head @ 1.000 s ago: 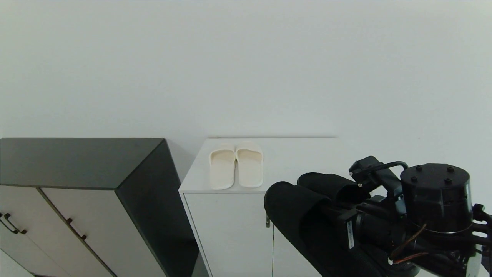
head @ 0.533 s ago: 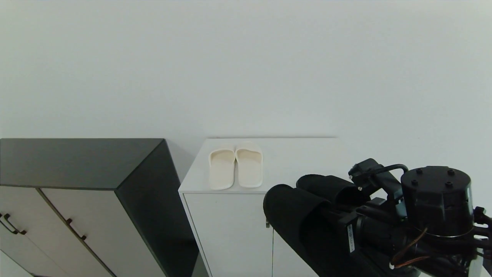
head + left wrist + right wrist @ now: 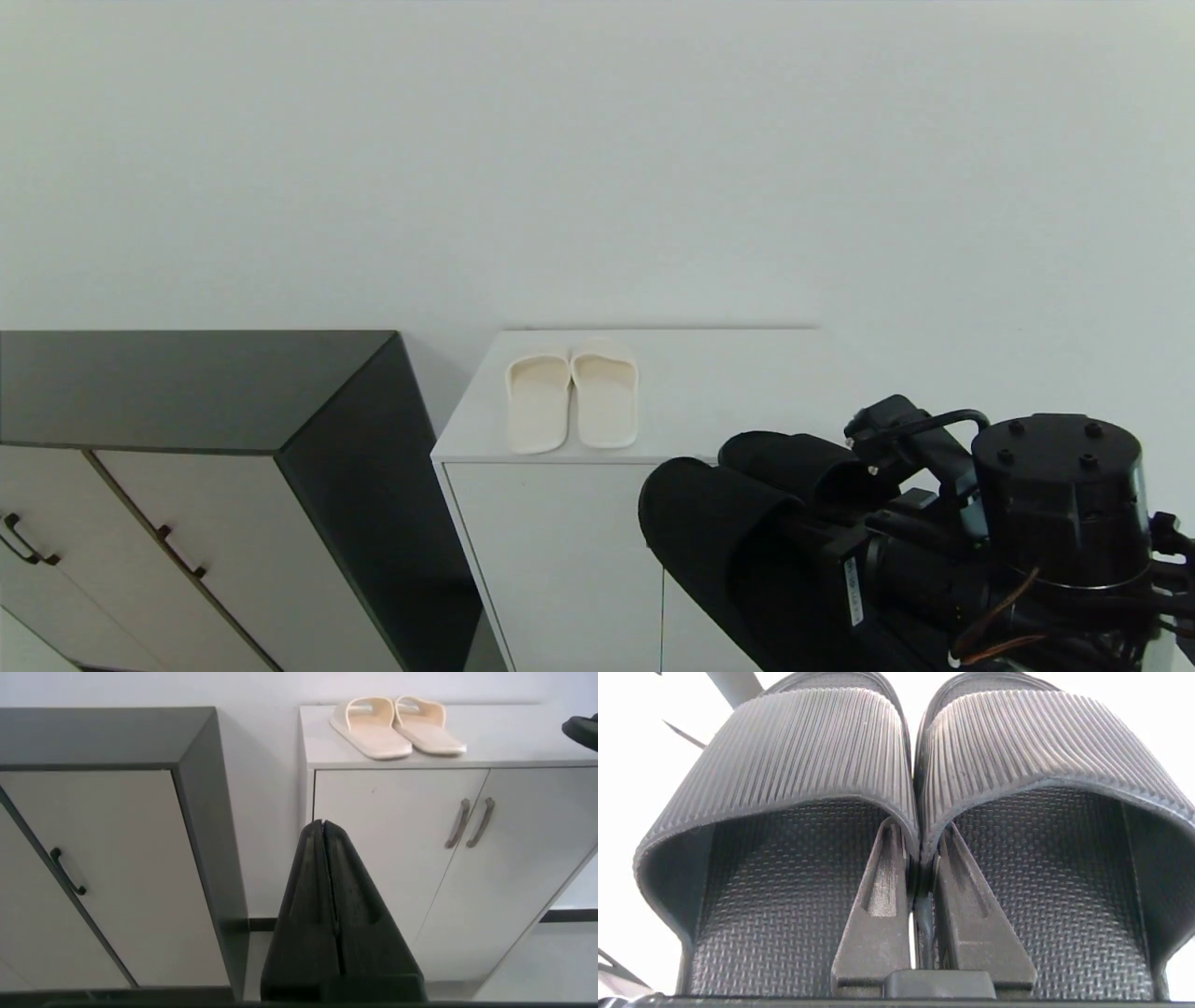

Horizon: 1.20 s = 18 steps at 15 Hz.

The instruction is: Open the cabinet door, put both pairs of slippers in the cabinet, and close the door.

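A: Far left, the dark cabinet [image 3: 187,392]. Doors shut, and I doubt it matters to this job.

B: Agreed. Next along is the left gripper [image 3: 323,831], low before the gap between the two cabinets. Its fingers are pressed flat together with nothing between them.

A: Then the white cabinet [image 3: 560,560], both doors closed, its paired handles [image 3: 472,821] at the centre seam. On top, near the left front corner, sit the cream slippers [image 3: 571,399], side by side with inner edges touching and straps toward the wall.

B: Far right now, the black slippers [image 3: 738,523] are up in the air in front of the white cabinet's right-hand door. The right gripper [image 3: 920,845] has one finger in each footbed and clamps the two inner side walls together.

A: How will they handle?

B: They look like moulded foam, so I'd say light, soft and bendy. The straps are ribbed and the footbeds dimpled, so they're hardly slippery. That pinch on the inner walls keeps the pair as one bundle (squeeze too hard and I'd expect the walls to buckle).

A: And the cream pair?

B: Same hold, I'd judge: right where the inner edges meet, around mid-length. A door has to come open first, though, and the empty left claw is the free one.
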{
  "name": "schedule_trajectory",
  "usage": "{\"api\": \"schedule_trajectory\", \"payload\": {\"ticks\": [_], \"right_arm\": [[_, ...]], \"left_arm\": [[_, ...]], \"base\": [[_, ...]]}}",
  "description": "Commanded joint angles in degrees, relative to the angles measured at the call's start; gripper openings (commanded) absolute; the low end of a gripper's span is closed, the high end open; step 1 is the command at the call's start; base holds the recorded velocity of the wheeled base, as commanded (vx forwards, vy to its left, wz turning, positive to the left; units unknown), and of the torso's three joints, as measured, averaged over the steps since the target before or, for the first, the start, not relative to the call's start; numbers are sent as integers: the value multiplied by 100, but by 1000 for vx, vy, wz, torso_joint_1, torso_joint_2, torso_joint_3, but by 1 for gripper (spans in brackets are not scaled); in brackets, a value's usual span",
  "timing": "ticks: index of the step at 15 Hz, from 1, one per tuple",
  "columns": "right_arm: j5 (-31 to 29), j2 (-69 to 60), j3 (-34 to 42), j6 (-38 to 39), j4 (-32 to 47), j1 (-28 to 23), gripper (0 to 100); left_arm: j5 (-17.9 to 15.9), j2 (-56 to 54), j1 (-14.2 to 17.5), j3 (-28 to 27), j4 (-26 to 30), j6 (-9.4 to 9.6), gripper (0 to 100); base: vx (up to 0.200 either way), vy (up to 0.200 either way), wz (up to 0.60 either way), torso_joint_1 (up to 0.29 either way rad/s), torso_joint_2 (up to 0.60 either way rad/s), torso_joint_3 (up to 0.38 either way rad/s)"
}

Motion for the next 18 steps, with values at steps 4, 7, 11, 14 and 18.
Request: {"api": "schedule_trajectory", "payload": {"ticks": [4,7,11,14,18], "right_arm": [[-15,-17,67,-1,-1,55,0],[-15,18,102,-1,-1,81,0],[-15,18,102,-1,-1,99,0],[-6,27,102,-1,-1,107,0],[3,27,111,8,-1,107,0]], "left_arm": [[-1,7,-1,1,1,-2,0],[-1,7,-1,1,10,16,100],[-1,7,-1,1,10,25,100],[-1,7,-1,1,1,25,100],[-1,7,-1,1,1,25,100]], "base": [[0,0,0,-160,356,190],[0,0,0,-237,543,315],[0,0,0,-225,543,312],[0,0,0,-201,517,312],[0,0,0,-188,502,314]]}}
